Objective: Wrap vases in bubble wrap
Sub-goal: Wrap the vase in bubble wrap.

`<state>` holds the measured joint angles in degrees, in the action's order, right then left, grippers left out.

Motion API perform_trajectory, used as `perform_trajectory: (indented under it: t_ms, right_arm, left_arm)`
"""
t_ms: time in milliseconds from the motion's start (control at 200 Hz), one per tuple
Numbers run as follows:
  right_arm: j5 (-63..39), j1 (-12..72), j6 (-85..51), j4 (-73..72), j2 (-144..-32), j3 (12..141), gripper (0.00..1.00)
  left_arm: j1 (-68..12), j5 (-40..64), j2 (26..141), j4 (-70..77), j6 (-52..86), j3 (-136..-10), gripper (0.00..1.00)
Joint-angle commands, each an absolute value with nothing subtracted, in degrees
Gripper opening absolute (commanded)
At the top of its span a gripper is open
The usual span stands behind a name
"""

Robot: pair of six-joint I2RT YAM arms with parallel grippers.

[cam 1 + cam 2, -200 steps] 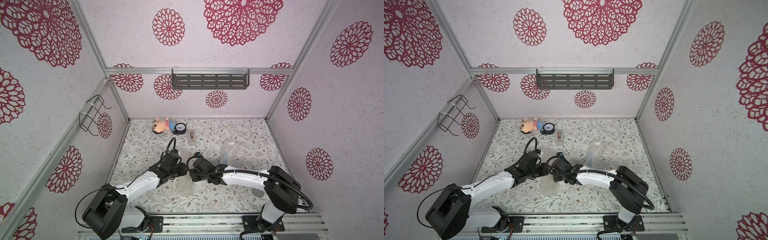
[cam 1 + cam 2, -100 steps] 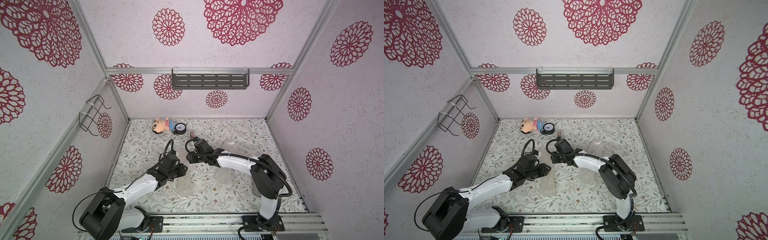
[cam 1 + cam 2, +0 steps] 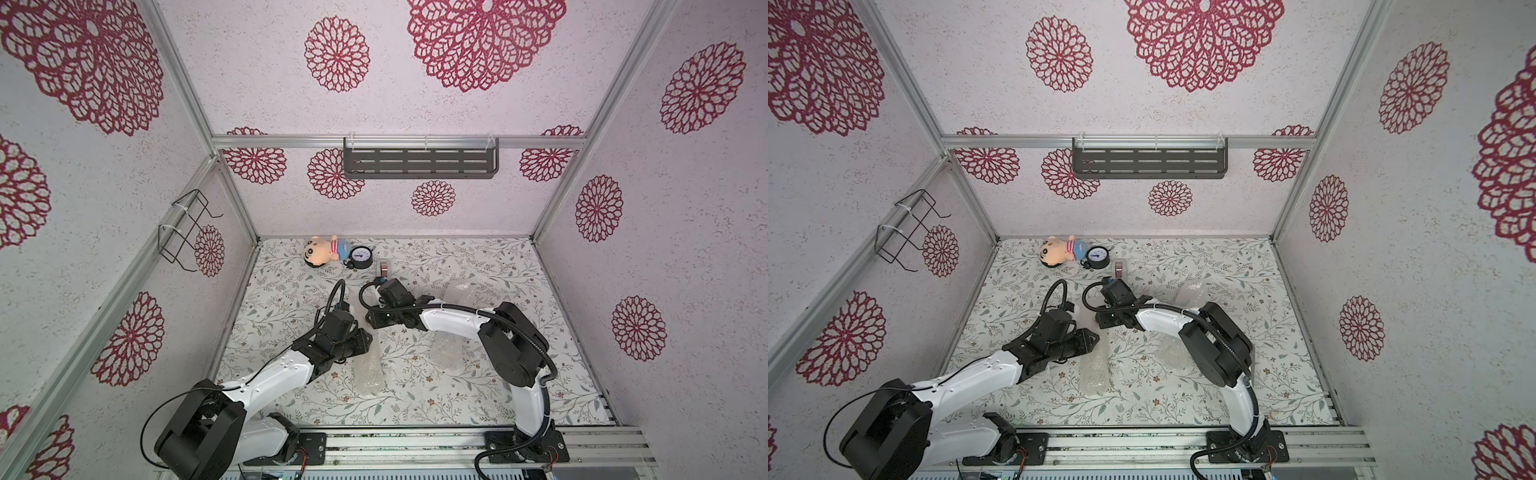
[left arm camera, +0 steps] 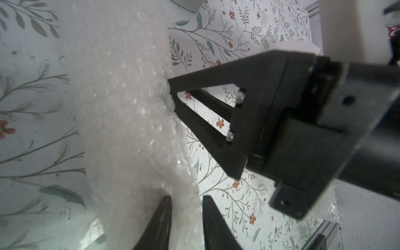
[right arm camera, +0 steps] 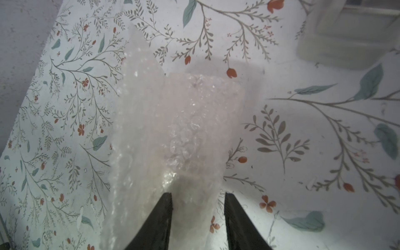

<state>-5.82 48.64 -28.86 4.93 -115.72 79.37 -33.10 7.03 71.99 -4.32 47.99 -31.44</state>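
The bubble wrap [image 4: 129, 108] lies rolled near the middle of the floral counter [image 5: 303, 129]. It is grasped by the left hand [image 4: 187, 198]. The right hand [image 5: 198, 193] is set around it, both fingers [image 5: 160, 216] against the plastic; whether it is clenched cannot be told.
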Motion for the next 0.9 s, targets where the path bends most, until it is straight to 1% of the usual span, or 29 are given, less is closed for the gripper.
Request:
perform_trajectory:
  t_ms: [0, 145, 280, 385, 465, 550, 600, 691, 896]
  right_arm:
    - [-5.1, 48.8, -27.8, 5.3, -115.7, 79.5, 0.39]
    - [-5.5, 48.8, -28.1, 3.8, -112.4, 77.9, 0.40]
    - [-6.6, 48.6, -29.2, 3.1, -109.6, 77.7, 0.45]
    - [-8.9, 49.0, -29.6, 3.5, -111.7, 80.3, 0.47]
    - [-7.2, 49.6, -28.7, 6.3, -114.0, 83.6, 0.48]
    - [-6.2, 49.7, -28.5, 6.3, -115.4, 84.3, 0.49]
    - [-5.6, 49.6, -28.2, 7.1, -116.4, 84.9, 0.48]
    - [-5.4, 49.6, -27.7, 8.1, -117.7, 85.6, 0.42]
    - [-4.1, 49.6, -27.7, 7.6, -117.9, 83.6, 0.32]
  left_arm:
    - [-32.6, 7.5, 72.0, -10.6, 47.4, -30.7, 0.30]
    - [-31.6, 7.3, 72.4, -11.5, 47.6, -30.2, 0.28]
    - [-31.3, 7.1, 72.2, -12.0, 47.7, -29.3, 0.28]
    - [-31.3, 7.7, 72.2, -11.4, 47.6, -29.0, 0.28]
    - [-31.3, 7.7, 72.3, -11.1, 47.7, -29.0, 0.27]
    - [-31.2, 7.7, 72.1, -11.2, 47.6, -29.0, 0.27]
    - [-31.2, 7.9, 71.9, -11.1, 47.5, -29.0, 0.27]
    - [-31.2, 7.6, 71.7, -11.2, 47.5, -29.0, 0.27]
    - [-30.9, 7.9, 71.2, -11.5, 47.2, -29.1, 0.28]
